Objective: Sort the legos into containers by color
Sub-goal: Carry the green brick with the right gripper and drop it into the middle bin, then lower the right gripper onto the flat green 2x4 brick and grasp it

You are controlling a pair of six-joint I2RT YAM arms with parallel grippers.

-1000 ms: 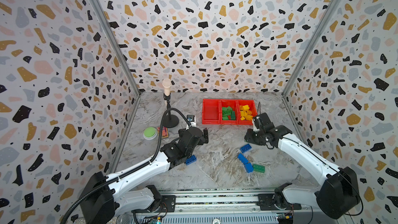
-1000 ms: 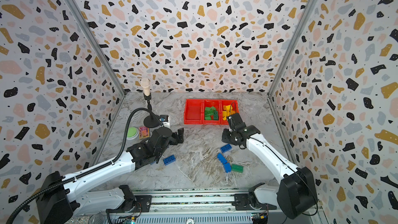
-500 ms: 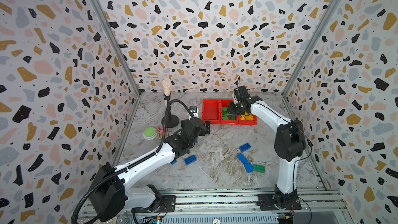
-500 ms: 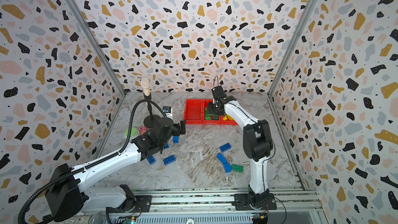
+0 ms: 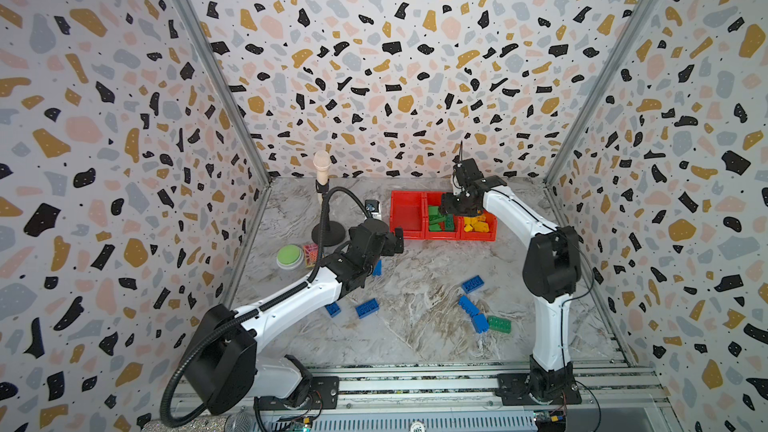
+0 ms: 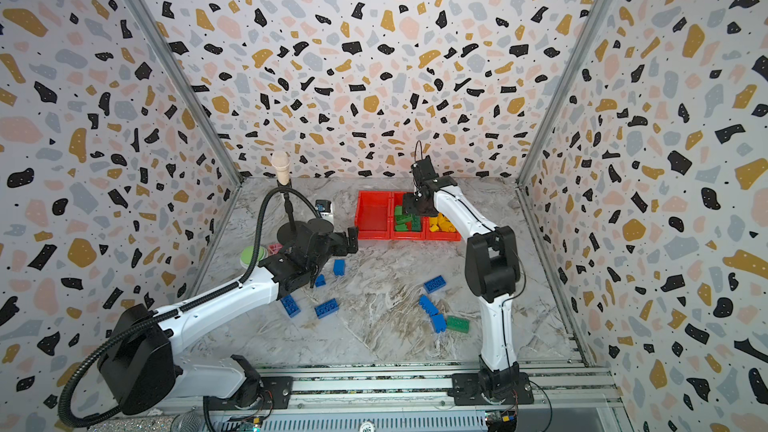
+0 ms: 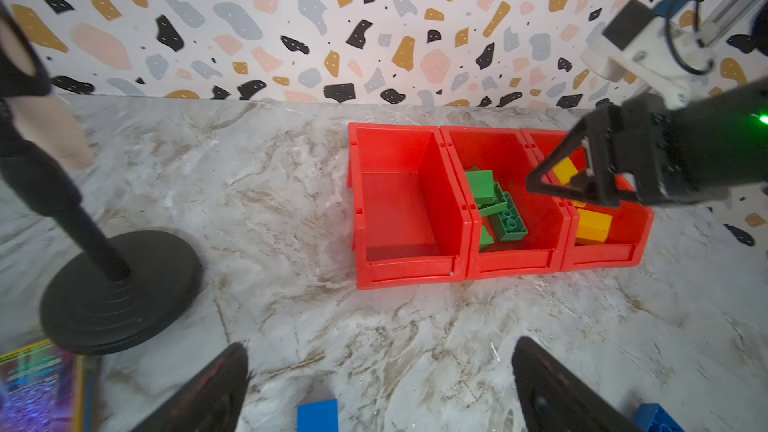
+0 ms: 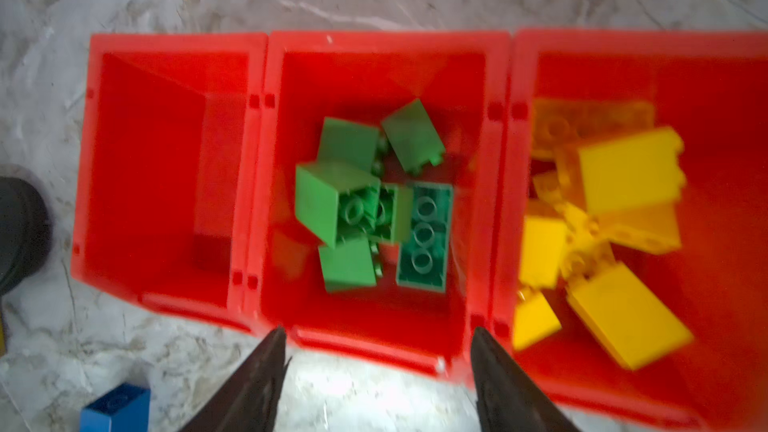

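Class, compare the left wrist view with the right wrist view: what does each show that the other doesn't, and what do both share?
Only the left wrist view: the patterned back wall, the open left gripper, and the right gripper seen from the side, above the bins. Only the right wrist view: the whole yellow pile, seen from above with nothing in front of it. Both: the three red bins, green bricks in the middle one, yellow ones at one end, and the other end bin empty.
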